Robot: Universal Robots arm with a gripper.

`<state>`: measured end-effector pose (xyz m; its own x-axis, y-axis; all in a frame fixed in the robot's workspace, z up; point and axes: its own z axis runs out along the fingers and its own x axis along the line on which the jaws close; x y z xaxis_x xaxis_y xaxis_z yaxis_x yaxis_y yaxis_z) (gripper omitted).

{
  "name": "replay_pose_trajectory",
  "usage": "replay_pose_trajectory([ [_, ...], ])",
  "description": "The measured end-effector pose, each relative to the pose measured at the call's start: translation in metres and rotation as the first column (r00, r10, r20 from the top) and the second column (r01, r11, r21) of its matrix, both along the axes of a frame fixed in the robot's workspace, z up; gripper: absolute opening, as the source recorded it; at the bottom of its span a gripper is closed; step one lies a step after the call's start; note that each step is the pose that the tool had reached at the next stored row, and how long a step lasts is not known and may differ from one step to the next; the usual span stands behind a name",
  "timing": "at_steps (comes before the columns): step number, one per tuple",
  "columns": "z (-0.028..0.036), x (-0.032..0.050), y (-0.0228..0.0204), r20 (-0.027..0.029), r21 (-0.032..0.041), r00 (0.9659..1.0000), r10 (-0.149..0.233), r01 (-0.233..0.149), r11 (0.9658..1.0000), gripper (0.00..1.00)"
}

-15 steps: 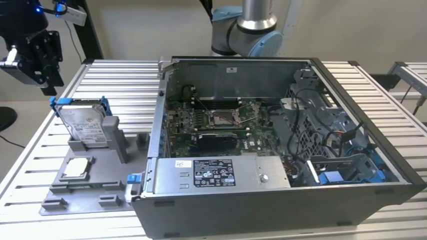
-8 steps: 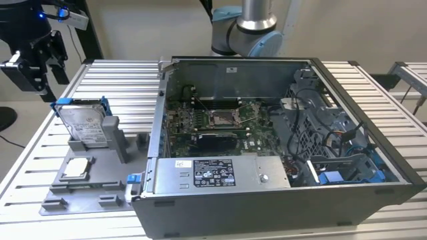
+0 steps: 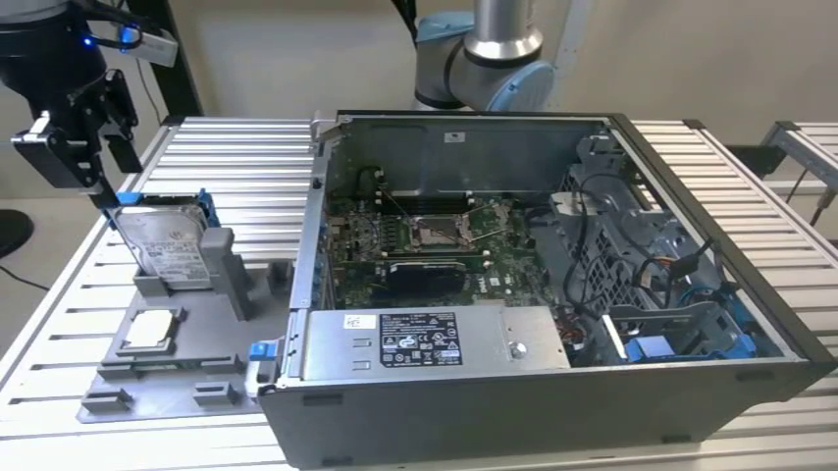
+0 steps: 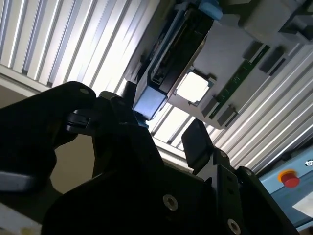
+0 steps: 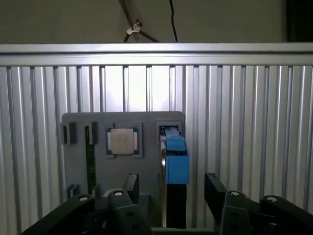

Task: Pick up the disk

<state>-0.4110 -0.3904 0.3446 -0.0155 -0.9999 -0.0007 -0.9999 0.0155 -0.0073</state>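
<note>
Tool [image 3: 110, 177] at top edge of disk [image 3: 168, 241]; disk upright in grey holder [image 3: 177, 378] beside open computer case [image 3: 550, 392].

The disk [image 3: 168, 238] has its lower end hidden inside the grey holder [image 3: 218, 263] in the exterior view. In the first wrist view it stands edge-on, label unseen, its near end lost behind the gripper [image 5: 172, 186].

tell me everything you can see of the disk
The disk is a silver rectangular drive with a white printed label and a blue plastic frame round its edges. It stands upright on edge in a slot of the grey holder on the slatted table. The open tool hangs close above its top end, not gripping it.
</note>
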Motion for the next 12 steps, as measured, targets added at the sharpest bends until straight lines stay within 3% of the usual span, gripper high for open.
replay_pose_trajectory([
  [6, -0.0087, -0.0001, 0.0011, 0.0040, 0.0000, 1.0000, 0.000, 0.000, 1.0000, 1.00],
  [12, -0.0157, -0.0001, 0.0063, 0.0058, 0.0000, 1.0000, 0.000, 0.000, 1.0000, 1.00],
])
